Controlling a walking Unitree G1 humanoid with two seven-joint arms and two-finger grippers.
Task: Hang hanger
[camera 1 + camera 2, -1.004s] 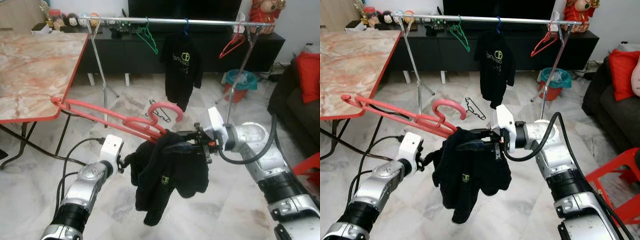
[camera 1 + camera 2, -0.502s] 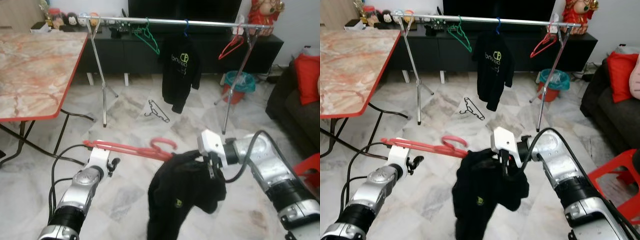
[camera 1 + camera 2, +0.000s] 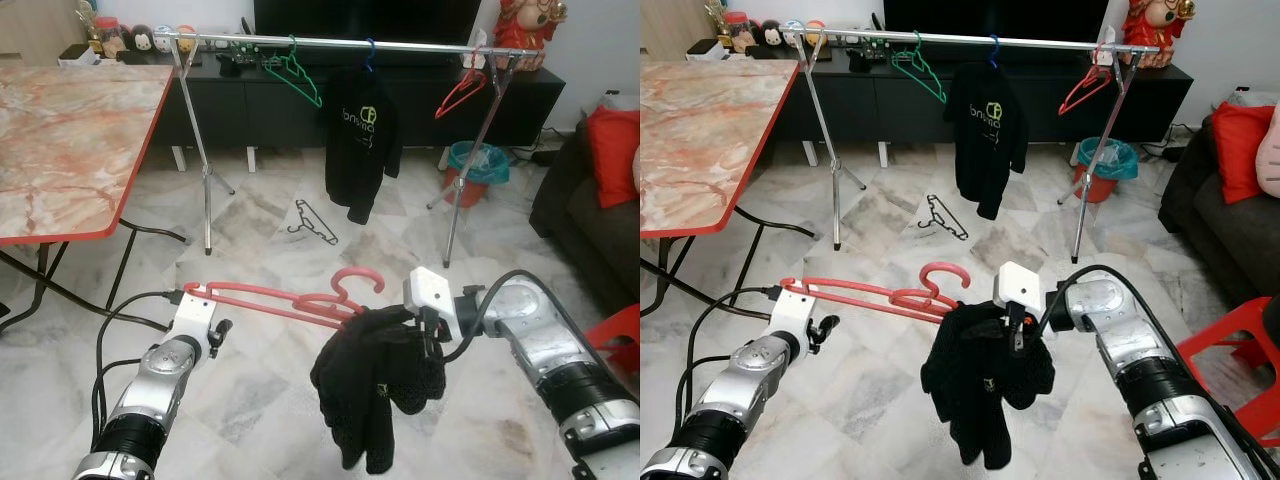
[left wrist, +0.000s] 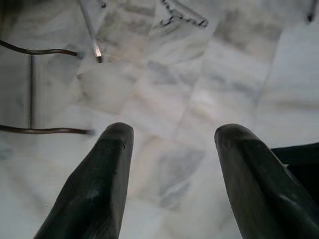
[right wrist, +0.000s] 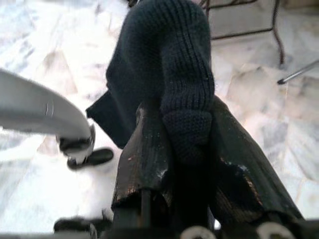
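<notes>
Hanger [image 3: 290, 297] lowered a bit; left gripper [image 4: 172, 149] gapes wide, right gripper [image 5: 174, 144] pinches shirt [image 3: 375, 375], which could slide off the hook

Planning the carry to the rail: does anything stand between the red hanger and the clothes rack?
Nothing visible blocks it. Bare marble floor lies between the red hanger and the clothes rack; a black wire hanger lies flat on it. The rail has free space between the green hanger and the hung black shirt.

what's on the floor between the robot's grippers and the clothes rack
A black wire hanger lies on the marble floor there, below the black shirt hanging on the clothes rack; the eye views show it.
</notes>
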